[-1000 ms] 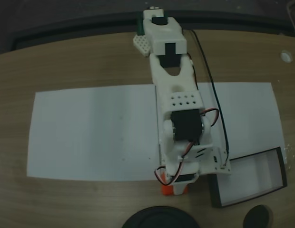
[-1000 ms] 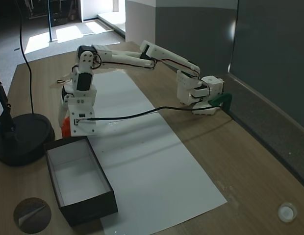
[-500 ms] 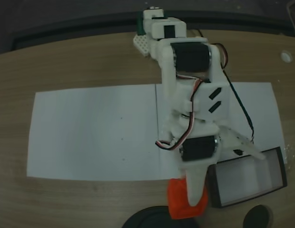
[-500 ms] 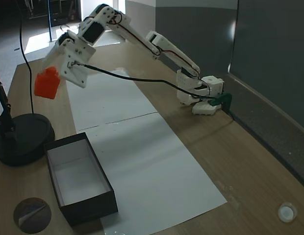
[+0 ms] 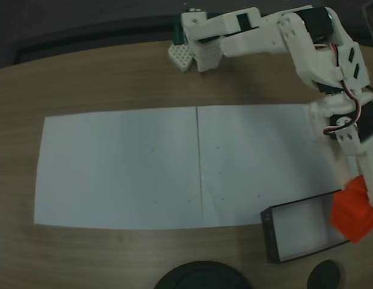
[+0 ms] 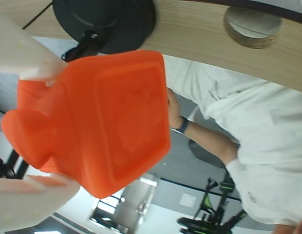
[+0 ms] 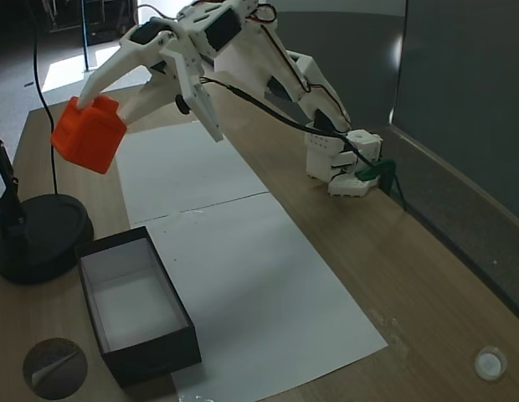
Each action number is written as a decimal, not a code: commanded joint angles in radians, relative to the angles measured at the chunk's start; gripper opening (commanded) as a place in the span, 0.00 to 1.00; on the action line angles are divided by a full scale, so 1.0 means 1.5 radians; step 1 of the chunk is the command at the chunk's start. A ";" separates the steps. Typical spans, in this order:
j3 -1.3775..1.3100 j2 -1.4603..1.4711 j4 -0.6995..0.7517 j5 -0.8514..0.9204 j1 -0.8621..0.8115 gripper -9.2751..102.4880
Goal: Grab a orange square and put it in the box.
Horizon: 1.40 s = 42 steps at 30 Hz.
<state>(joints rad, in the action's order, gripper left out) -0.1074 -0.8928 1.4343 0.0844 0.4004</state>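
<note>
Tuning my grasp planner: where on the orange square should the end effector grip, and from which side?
Across two opposite flat sides, as the end effector holds the orange square now, leaving the embossed face free. From above once it rests on the table: the cube is small.

Orange square point(image 7: 89, 134): bright orange-red. Box point(image 7: 149, 349): black walls, white floor. Pincer point(image 7: 82, 102) white. Worktop point(image 5: 114, 78): wood-grain brown w/ white paper sheets point(image 5: 120, 168).

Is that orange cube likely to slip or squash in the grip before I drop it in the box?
The orange square looks soft and is already squashed between the fingers. It appears glossy, and the gripper pinches it near one edge, so it may pivot or slip. It probably weighs little.
</note>
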 commanded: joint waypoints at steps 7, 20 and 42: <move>0.008 0.048 0.021 -0.018 0.030 0.08; 0.000 0.140 0.069 -0.030 0.027 0.08; -0.013 0.110 0.083 -0.028 0.005 0.33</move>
<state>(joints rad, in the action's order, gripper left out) -0.0798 -0.6305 1.5478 0.0399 0.4295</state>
